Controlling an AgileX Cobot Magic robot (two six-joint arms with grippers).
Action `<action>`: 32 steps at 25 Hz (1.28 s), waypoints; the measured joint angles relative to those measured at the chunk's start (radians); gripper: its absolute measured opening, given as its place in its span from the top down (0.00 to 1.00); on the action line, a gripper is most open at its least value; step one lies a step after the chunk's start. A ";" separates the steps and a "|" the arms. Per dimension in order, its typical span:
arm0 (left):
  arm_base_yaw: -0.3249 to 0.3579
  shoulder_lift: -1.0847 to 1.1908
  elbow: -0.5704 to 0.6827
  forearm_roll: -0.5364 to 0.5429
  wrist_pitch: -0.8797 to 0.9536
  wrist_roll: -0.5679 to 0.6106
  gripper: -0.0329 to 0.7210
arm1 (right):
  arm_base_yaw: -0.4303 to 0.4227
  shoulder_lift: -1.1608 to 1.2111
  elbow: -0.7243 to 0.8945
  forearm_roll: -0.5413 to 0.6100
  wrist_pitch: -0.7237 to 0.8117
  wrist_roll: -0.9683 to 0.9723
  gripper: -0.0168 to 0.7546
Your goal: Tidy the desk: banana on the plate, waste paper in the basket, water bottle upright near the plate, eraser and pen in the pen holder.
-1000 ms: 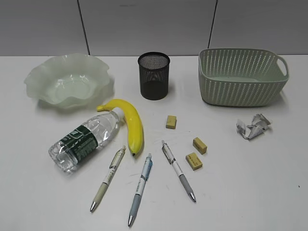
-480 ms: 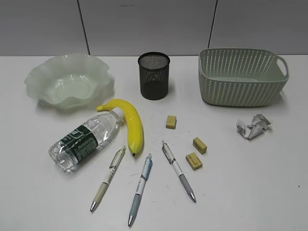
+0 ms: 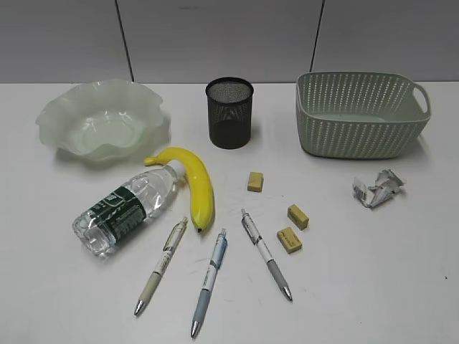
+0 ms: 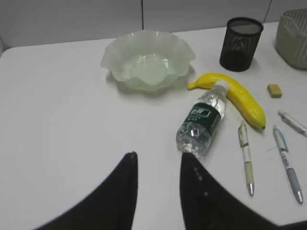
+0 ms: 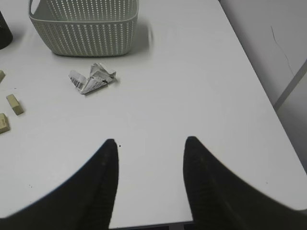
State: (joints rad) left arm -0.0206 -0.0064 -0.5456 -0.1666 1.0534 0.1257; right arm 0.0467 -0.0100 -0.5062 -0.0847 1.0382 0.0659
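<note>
Nothing is tidied yet, so I judge the task to be at its very start; both grippers hang back over the near edge of the wide, flat white desk [image 3: 373, 272], out of the exterior view. The left gripper [image 4: 158, 177] has its dark jaws parted with nothing between them; the right gripper [image 5: 149, 165] stands wider apart, likewise empty, over bare tabletop.

Nearest lie three pens [image 3: 209, 282], fanned with tips toward the near edge; just beyond them to the right sit three small tan erasers [image 3: 289, 239], apart from one another. To the left the small clear plastic water bottle [image 3: 126, 208] with dark green label lies on its side; its long axis runs diagonally, base toward the near left, white cap toward the far right, touching or all but touching the curved yellow banana [image 3: 195, 185]. The banana's long axis runs near to far, dark tip pointing near, stem toward the translucent pale green ruffled plate [image 3: 54, 123]. On the right the crumpled white waste paper [image 3: 377, 188] lies just in front of the pale sage-green perforated basket [image 3: 358, 129]; the black mesh cylindrical pen holder [image 3: 229, 113] stands upright at the far middle.

The likely next move is a reach: the left arm toward banana or bottle, gripping across the short axis; the right toward the paper.
</note>
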 joint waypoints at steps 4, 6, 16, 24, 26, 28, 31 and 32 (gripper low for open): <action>0.000 0.066 -0.031 -0.074 -0.092 0.000 0.65 | 0.000 0.000 0.000 0.000 0.000 0.000 0.51; 0.000 0.133 -0.039 -0.098 -0.150 0.000 0.65 | 0.000 0.000 0.000 0.000 0.000 0.000 0.51; -0.005 0.692 -0.149 -0.390 -0.263 0.174 0.65 | 0.003 0.038 -0.019 0.098 -0.049 -0.190 0.51; -0.024 1.059 -0.348 -0.535 -0.208 0.255 0.64 | 0.012 0.119 -0.019 0.106 -0.047 -0.200 0.51; -0.065 1.119 -0.378 -0.550 -0.210 0.259 0.63 | 0.016 0.119 -0.020 0.104 -0.030 -0.162 0.51; -0.134 1.165 -0.389 -0.553 -0.228 0.238 0.61 | 0.019 0.112 -0.016 0.104 -0.006 -0.131 0.51; -0.242 1.235 -0.390 -0.555 -0.283 0.156 0.57 | 0.019 0.075 -0.008 0.101 0.000 -0.117 0.51; -0.276 1.263 -0.390 -0.555 -0.309 0.135 0.55 | 0.019 0.064 -0.004 0.100 0.000 -0.115 0.51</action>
State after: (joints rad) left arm -0.2968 1.2561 -0.9357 -0.7212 0.7448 0.2611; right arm 0.0662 0.0539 -0.5107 0.0155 1.0382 -0.0493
